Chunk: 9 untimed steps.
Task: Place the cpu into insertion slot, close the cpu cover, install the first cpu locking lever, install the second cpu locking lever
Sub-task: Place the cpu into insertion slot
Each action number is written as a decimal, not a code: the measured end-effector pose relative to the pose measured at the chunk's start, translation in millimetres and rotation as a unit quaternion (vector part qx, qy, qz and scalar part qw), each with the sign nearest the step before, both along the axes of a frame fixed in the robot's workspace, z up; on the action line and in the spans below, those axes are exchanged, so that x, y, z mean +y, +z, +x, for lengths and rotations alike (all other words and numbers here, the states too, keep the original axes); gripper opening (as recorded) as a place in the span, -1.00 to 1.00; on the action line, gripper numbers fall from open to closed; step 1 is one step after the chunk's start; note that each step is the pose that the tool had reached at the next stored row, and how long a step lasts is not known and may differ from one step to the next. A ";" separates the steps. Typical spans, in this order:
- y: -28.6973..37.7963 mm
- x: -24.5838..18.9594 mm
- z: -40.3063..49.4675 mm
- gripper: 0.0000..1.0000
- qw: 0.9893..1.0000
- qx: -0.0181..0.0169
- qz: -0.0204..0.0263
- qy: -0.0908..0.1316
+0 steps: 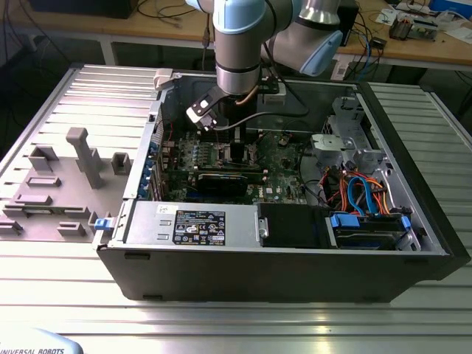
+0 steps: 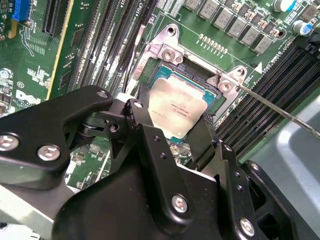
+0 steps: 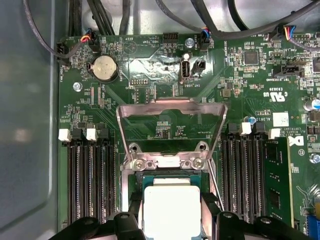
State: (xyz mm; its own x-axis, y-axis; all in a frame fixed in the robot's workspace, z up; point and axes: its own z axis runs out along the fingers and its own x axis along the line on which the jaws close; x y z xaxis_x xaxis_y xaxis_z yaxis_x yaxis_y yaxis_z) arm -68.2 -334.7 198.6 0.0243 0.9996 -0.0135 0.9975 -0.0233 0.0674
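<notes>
Over the green motherboard (image 3: 240, 85), jaws clasp the silvery square cpu (image 2: 177, 107).

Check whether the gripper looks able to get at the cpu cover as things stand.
Probably yes. The cpu cover is swung open just past the cpu, where the gripper sits, with nothing over or in front of it in the first wrist view.

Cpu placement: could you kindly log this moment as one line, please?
gripper shut on cpu | cpu at slot | cover open | lever unlatched
</notes>
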 end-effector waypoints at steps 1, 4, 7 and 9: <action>0.2 -0.1 -0.1 0.08 1.000 0.000 0.000 0.000; 0.9 0.3 -0.1 0.08 1.000 0.000 -0.002 0.000; 1.2 1.4 -0.1 0.08 1.000 0.000 -0.004 -0.001; 1.2 2.2 -0.1 0.08 1.000 0.000 -0.004 -0.001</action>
